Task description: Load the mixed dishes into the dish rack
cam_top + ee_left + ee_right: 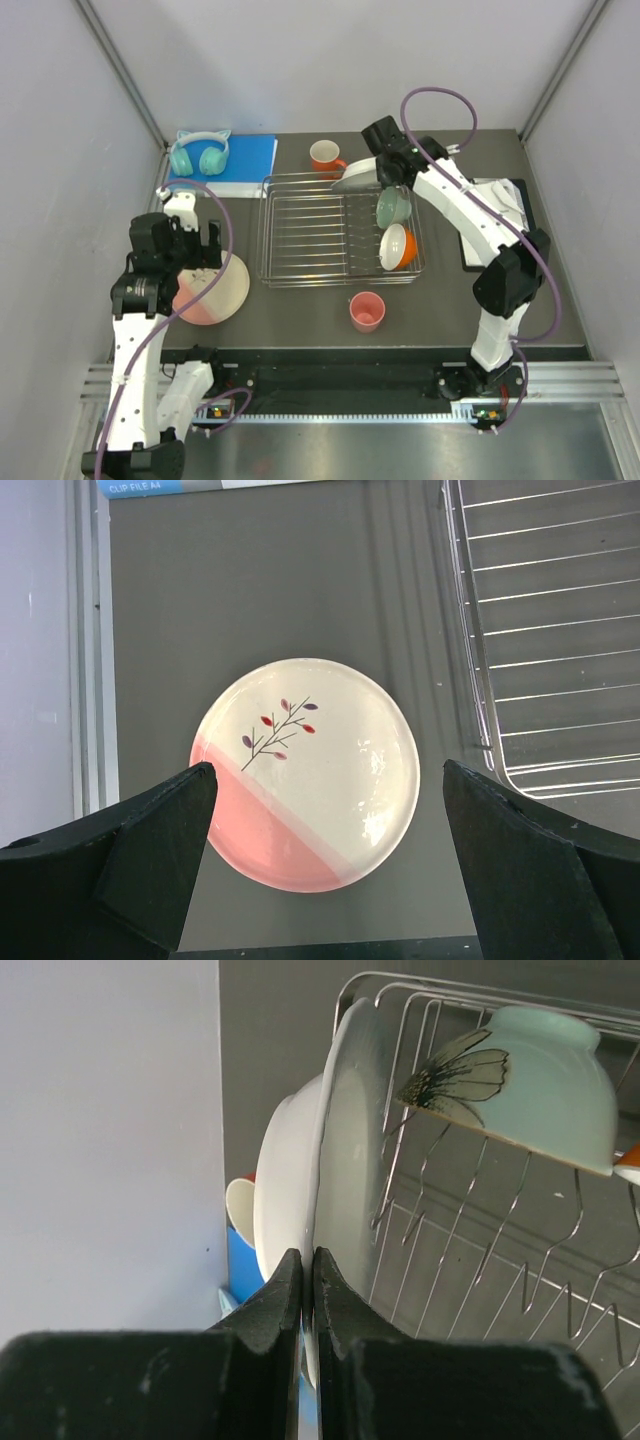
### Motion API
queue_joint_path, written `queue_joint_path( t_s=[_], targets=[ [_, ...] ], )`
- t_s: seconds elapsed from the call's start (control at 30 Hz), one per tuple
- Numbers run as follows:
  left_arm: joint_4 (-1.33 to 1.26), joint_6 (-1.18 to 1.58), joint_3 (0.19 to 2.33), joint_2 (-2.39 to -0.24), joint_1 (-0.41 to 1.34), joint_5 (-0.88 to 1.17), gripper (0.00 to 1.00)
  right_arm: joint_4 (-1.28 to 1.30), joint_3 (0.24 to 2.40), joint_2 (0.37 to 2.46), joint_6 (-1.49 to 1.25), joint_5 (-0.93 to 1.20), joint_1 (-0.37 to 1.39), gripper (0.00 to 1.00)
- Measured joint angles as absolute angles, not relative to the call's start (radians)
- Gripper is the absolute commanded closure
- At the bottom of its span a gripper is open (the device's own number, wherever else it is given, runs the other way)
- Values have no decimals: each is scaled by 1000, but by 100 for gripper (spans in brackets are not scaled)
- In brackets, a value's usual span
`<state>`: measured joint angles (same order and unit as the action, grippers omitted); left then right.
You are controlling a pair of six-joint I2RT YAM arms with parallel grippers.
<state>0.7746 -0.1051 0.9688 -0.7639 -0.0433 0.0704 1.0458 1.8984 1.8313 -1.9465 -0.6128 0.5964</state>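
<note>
My right gripper (378, 172) is shut on the rim of the white bowl (357, 177) and holds it on edge over the far right corner of the dish rack (300, 240); the bowl also shows in the right wrist view (335, 1150). The mint-green bowl (392, 206) and the orange bowl (398, 247) stand in the rack's right side. My left gripper (325, 785) is open above the pink-and-cream sprig plate (305, 770), which lies flat on the table left of the rack (225, 295). The orange mug (325, 156) stands behind the rack. The pink cup (367, 311) stands in front of it.
Teal cat-ear headphones (200, 155) lie on a blue folder (250, 160) at the far left. A black clipboard (505, 200) lies right of the rack, under my right arm. Grey walls close in on both sides.
</note>
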Motion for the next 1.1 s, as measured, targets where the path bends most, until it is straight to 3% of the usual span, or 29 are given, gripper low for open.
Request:
queue_joint_path(
  t_s=[0.37, 0.43, 0.6, 1.1],
  targets=[
    [784, -108, 986, -755, -43, 72, 1, 1018, 1892, 1843, -1922, -595, 593, 99],
    [784, -108, 986, -755, -43, 74, 1, 1003, 1892, 1848, -1908, -590, 593, 80],
    [784, -108, 986, -755, -43, 83, 1, 972, 1895, 1876, -1866, -580, 595, 52],
    [785, -108, 986, -755, -43, 93, 1, 934, 1946, 1893, -1795, -628, 600, 44]
  ],
)
